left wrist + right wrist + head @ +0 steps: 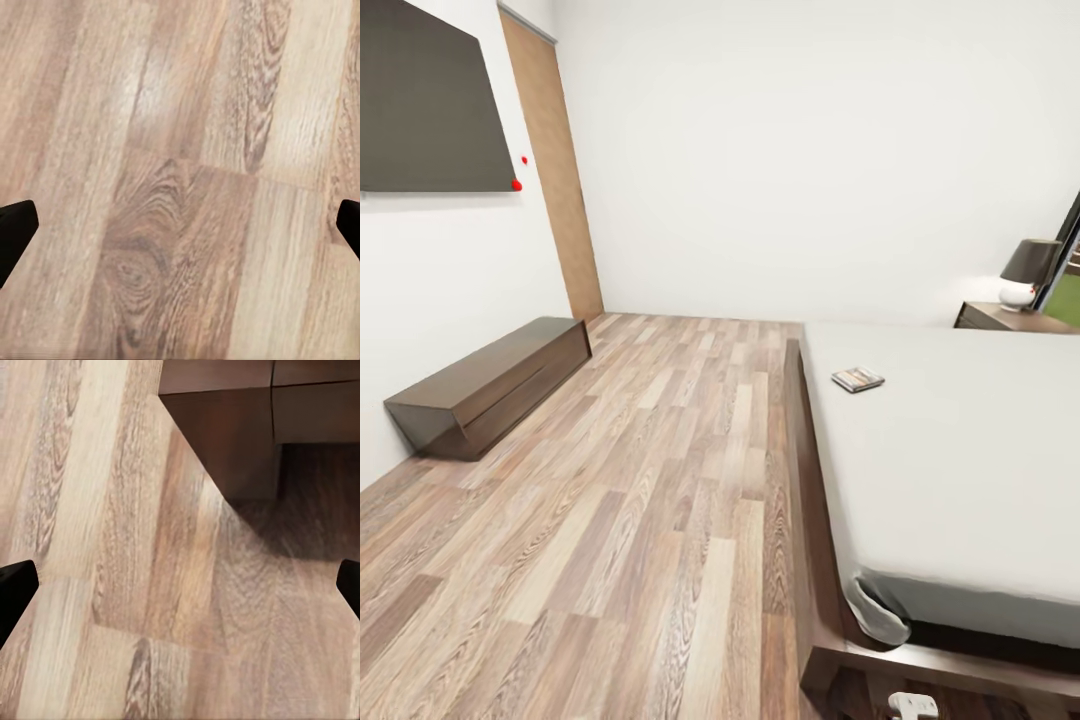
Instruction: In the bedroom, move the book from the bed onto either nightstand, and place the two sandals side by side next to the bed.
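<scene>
The head view looked across the bedroom's wood-plank floor (650, 480) toward a white far wall (810, 150). The bed (815, 560) took up the right side, its dark brown frame running from near to far along the floor and its pale grey mattress (960, 470) on top. The book (857, 379) lay flat on the mattress, toward the far left part of it and close to the mattress edge. Beyond the bed's far right corner stood a nightstand (1010, 318) with a dark-shaded lamp (1026, 272) on it. Against the left wall sat a long low dark cabinet (490, 385), with a dark panel (430, 100) mounted on the wall above it and a wooden door (555, 170) farther along.

The left end effector (180, 232) hung over bare floor planks, its two dark fingertips (15, 225) spread wide apart with nothing between them. The right end effector (180, 592) was likewise spread wide and empty, above floor near a corner of dark brown wood (225, 435) that cast a shadow on the planks.
</scene>
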You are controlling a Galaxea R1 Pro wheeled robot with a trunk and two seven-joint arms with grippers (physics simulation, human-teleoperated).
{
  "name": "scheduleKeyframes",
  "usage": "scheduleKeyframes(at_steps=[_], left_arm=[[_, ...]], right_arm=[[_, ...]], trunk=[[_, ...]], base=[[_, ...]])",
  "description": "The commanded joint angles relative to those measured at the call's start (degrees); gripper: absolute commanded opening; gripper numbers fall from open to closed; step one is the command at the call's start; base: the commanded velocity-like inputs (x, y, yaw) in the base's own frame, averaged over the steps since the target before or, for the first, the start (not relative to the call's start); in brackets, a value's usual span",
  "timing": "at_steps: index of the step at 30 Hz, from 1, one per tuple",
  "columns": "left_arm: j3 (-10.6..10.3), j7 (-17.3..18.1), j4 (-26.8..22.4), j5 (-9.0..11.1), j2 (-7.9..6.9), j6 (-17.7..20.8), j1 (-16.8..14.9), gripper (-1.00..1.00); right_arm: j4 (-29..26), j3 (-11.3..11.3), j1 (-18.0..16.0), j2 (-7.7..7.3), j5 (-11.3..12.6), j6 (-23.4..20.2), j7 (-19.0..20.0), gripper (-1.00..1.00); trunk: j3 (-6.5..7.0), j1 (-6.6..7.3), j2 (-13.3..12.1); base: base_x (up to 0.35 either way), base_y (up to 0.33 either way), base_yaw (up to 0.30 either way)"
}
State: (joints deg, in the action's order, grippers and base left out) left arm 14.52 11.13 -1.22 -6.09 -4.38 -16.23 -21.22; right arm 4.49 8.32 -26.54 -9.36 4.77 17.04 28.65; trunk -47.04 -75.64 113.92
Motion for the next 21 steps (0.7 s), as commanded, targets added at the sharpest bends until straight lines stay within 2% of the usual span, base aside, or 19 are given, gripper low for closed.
scheduleKeyframes(at_steps=[1,21], left_arm=[[0.51,0.13,0.07,-0.59,-0.01,-0.21,-0.05,1.0],[0.51,0.13,0.07,-0.59,0.07,-0.21,-0.05,1.0]], right_arm=[[0.26,0.21,-0.09,-0.04,0.5,0.18,0.45,1.0],[0.26,0.21,-0.09,0.04,0.5,0.18,0.36,1.0]], trunk=[[-0.05,0.01,0.02],[-0.05,0.01,0.02]], base=[[0.0,0.0,0.205],[0.0,0.0,0.214]])
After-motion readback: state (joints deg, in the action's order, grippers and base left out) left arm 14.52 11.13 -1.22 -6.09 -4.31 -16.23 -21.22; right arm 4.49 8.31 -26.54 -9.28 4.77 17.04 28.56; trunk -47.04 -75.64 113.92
